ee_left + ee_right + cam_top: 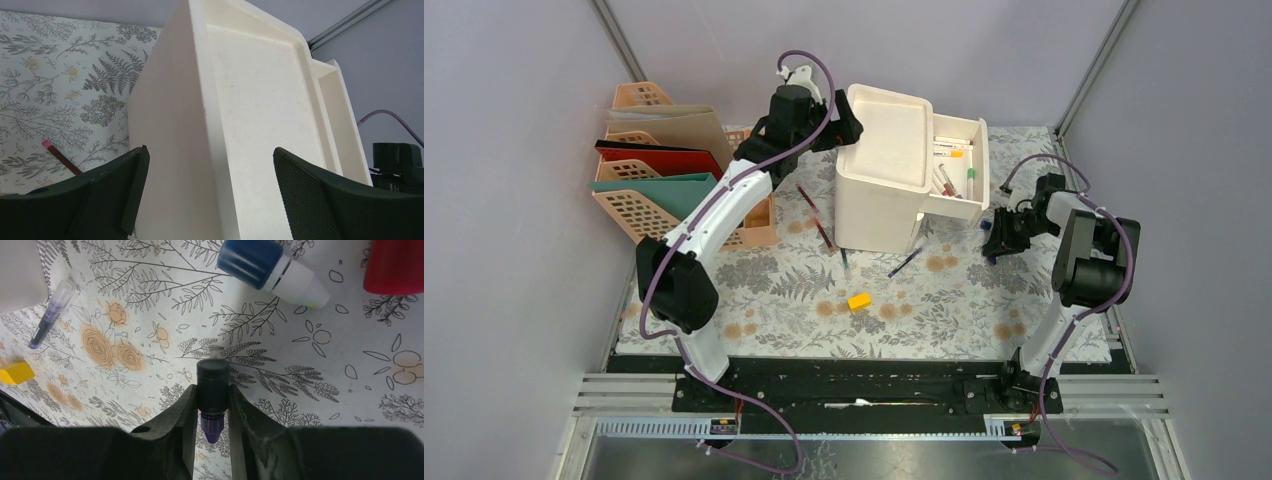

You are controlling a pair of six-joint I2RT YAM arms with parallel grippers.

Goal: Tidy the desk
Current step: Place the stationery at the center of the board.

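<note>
The desk (944, 300) is covered in fern-print cloth. On it stands a white drawer box (884, 180), its drawer (959, 165) pulled out to the right with pens inside. My left gripper (844, 125) is open at the box's upper left edge. In the left wrist view the left gripper (210, 185) straddles the box's top corner (250, 100) with nothing gripped. Right of the drawer, my right gripper (996, 245) hangs low over the cloth. In its wrist view the right gripper (212, 400) is shut on a dark marker (213, 377) with a purple end.
A yellow eraser (859, 300), a red pencil (814, 215) and a purple pen (905, 262) lie on the cloth. A peach file rack (664, 170) with folders stands at back left. Near the right gripper lie a blue-capped marker (272, 267) and a red object (395, 265).
</note>
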